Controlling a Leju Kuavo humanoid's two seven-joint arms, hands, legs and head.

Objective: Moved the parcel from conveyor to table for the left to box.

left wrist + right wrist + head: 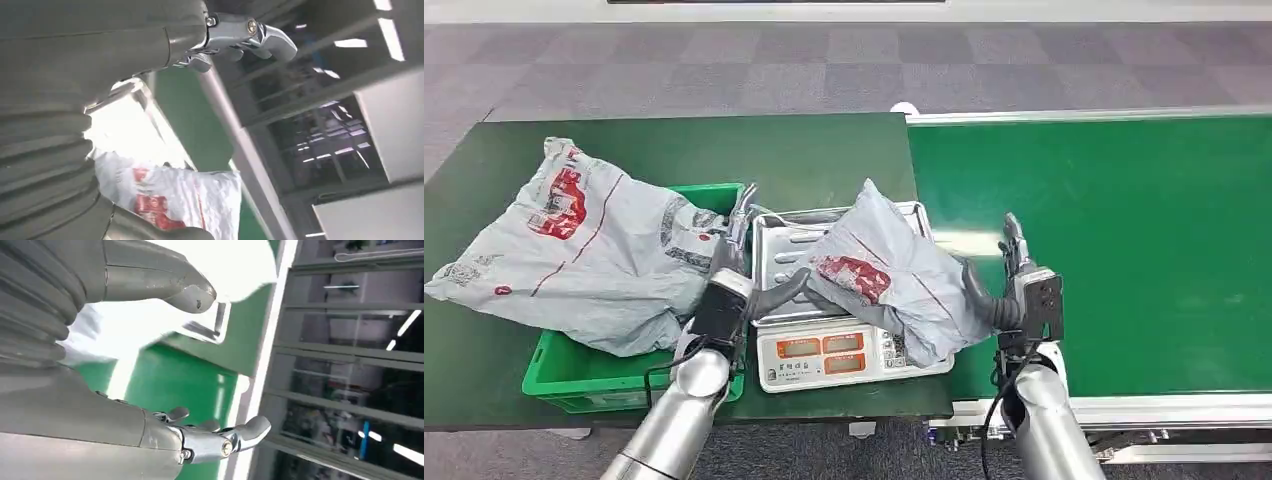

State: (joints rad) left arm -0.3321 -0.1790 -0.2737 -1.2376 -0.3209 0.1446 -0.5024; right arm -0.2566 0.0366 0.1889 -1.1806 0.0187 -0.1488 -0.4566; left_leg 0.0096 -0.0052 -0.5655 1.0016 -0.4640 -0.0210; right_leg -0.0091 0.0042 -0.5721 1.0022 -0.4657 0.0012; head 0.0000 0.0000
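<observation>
Parcel (886, 270) is rested on scale (824, 352), flanked by both hands. Left hand (742, 285) and right hand (1009, 290) are spread, holding nothing. Left thumb should be tucked under before lifting.

Scale (844, 350) tray half hidden by parcel (879, 270)

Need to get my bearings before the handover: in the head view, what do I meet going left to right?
Large grey parcel → green crate → left hand → scale → smaller grey parcel → right hand → green conveyor.
</observation>
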